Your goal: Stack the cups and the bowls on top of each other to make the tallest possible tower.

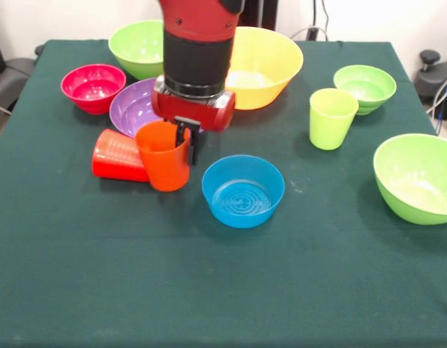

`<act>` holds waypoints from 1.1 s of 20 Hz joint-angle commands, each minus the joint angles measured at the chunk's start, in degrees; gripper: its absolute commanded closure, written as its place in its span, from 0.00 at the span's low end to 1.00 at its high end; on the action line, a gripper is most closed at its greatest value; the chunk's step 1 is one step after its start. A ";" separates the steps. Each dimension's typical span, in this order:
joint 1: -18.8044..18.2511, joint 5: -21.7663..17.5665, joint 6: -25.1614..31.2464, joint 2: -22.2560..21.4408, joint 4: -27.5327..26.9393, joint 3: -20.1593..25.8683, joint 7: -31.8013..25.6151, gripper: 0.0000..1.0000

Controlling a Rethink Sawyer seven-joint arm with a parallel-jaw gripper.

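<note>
Fingers (186, 139) straddle smooth tapered orange cup's (164, 161) rim, beside ribbed red cup (116, 156).

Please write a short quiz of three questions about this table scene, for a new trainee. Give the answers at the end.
1. True or false: the red cup stands upright.
2. Which bowl is nearest to the orange cup? A) blue bowl B) yellow bowl C) magenta bowl
3. Fill in: the hand grips the rim of the ______ cup.

Key
1. False. It lies on its side, against the orange cup.
2. A.
3. Orange. One finger is inside the cup and one outside.
</note>
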 commanded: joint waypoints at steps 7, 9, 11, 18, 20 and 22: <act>1.69 2.21 -4.99 7.10 -6.29 -4.44 7.73 1.00; 1.95 2.82 -5.50 7.82 -6.70 -4.59 7.39 1.00; 2.21 3.44 -5.64 7.99 -6.83 -4.88 7.13 1.00; 2.72 5.50 -6.03 7.29 -5.81 -5.65 6.23 1.00; 2.85 6.14 -6.10 7.08 -5.58 -5.66 5.92 1.00; 3.14 6.86 -5.81 6.09 -4.81 -5.94 5.81 1.00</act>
